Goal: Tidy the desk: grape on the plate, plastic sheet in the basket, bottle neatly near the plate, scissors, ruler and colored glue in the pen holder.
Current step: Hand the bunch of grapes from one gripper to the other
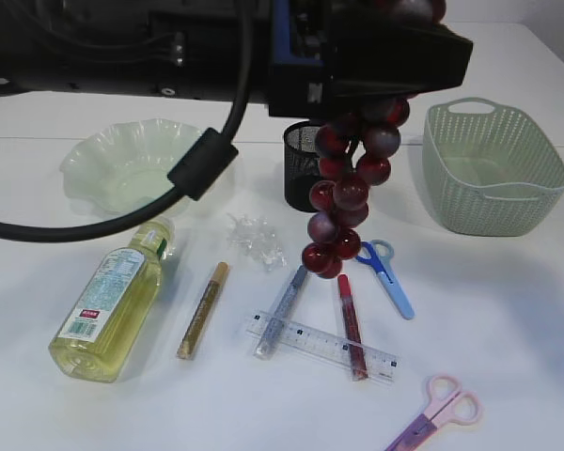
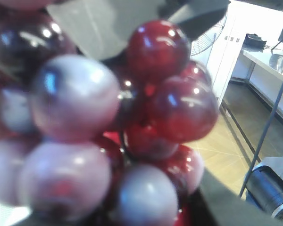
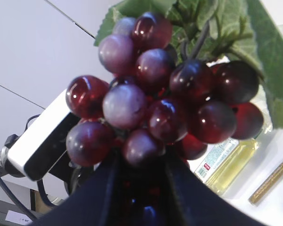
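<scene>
- Our left arm [image 1: 122, 38] reaches in from the upper left, high above the table, its black cable [image 1: 202, 162] looping down beneath it.
- In the exterior view our left gripper is the dark block just right of top centre; our right gripper is out of view.
- Our right gripper [image 3: 141, 188] has its dark jaws closed around the grape bunch [image 3: 160, 103].
- The left wrist view is filled by the same grapes, pressed close; whether our left jaws grip them we cannot tell.
</scene>
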Controlling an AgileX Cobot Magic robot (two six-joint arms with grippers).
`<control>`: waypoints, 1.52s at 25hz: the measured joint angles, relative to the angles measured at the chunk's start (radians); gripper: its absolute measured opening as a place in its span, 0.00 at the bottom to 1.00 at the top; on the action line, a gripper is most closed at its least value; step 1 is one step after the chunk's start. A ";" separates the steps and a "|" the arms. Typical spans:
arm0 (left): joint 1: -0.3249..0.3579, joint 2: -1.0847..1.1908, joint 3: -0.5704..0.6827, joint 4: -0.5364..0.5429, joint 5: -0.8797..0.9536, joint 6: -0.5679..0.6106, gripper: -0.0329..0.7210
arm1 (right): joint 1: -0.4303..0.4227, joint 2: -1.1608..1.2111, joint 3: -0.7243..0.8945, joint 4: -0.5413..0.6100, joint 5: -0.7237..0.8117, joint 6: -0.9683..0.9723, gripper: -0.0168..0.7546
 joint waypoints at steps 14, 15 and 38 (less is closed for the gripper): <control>0.000 0.000 0.000 0.000 0.012 0.002 0.35 | 0.000 0.000 0.000 0.000 -0.015 -0.038 0.58; 0.000 0.000 0.000 0.002 0.013 0.002 0.34 | 0.000 0.000 0.000 -0.002 -0.022 -0.048 0.62; 0.078 0.002 0.000 0.008 0.015 0.002 0.34 | 0.000 0.000 0.000 -0.106 -0.098 -0.094 0.72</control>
